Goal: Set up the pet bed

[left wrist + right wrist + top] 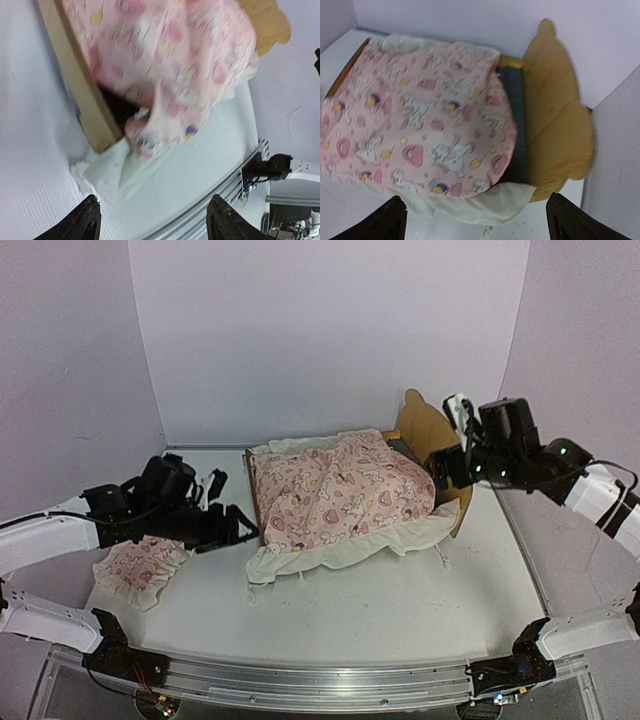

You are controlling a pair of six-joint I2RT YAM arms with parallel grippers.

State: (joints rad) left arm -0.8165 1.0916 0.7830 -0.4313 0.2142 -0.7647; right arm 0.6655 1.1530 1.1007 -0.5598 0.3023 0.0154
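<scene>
While the pet bed (428, 425) is sitting toward the far edge of the tabletop (400, 605), a little right of the middle, its long axis is running across the table from left to right. Its footboard (80, 85) is pointing to the left edge and its wavy headboard (555, 110) to the right. A pink blanket (335, 490) is covering most of the bed, leaving a strip of dark mattress pad (512, 120) showing just beside the headboard. The left gripper (155, 212) is hovering at the footboard end with its fingers spread wide and nothing between them. The right gripper (477, 210) is hanging at the headboard end, likewise released and gripping nothing. A small pink pillow (140, 570) is lying off the bed near the left near corner of the tabletop, close under the left arm and well apart from the right one. Judging from this, the next move is probably turning on that split. The pillow is sitting nearest the left arm, while the bare strip that looks meant for it is lying at the opposite end of the bed, beside the right arm. So the pillow is needing to go along the bed's whole length.
</scene>
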